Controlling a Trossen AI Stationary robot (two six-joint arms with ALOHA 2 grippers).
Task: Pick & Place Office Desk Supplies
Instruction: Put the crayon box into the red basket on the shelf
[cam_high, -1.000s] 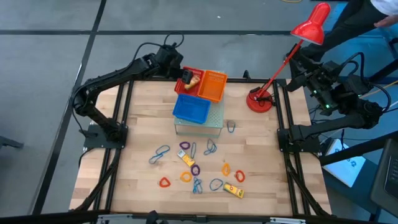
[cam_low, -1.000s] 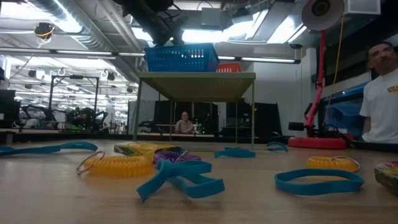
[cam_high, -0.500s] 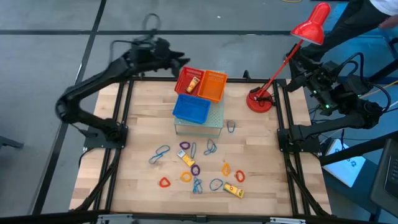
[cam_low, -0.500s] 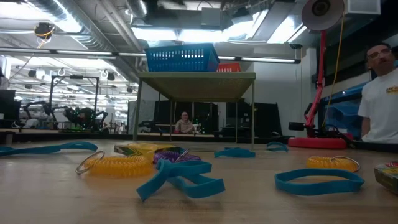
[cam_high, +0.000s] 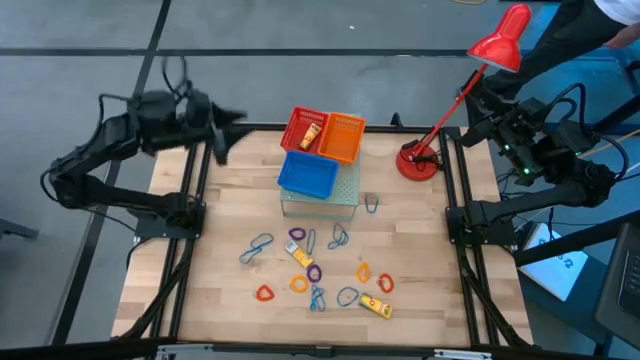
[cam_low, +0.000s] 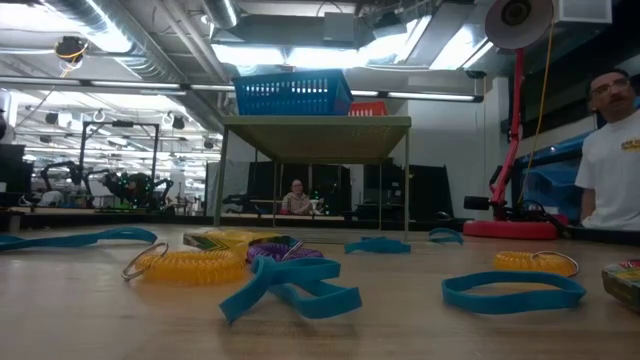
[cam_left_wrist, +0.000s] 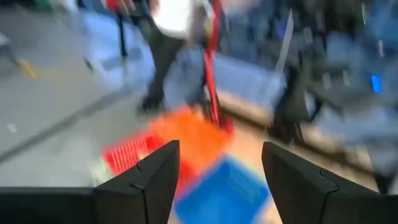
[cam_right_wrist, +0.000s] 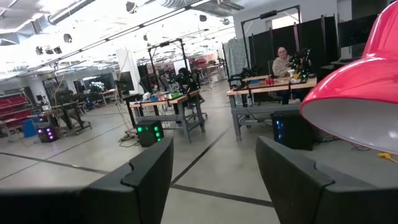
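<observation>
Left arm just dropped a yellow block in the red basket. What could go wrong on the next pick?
1. Some loops lie close together mid-table; a pinch may lift two at once.
2. The left gripper, open and empty, hangs off the table's far-left corner; its path back passes the raised baskets and may clip them.

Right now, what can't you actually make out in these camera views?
- Red basket contents: high view, one yellow item shows, too small to identify.
- Baskets: left wrist view, smeared by motion blur.
- Blue basket inside: low view, hidden by its own wall.
- Table: right wrist view, out of frame.
</observation>
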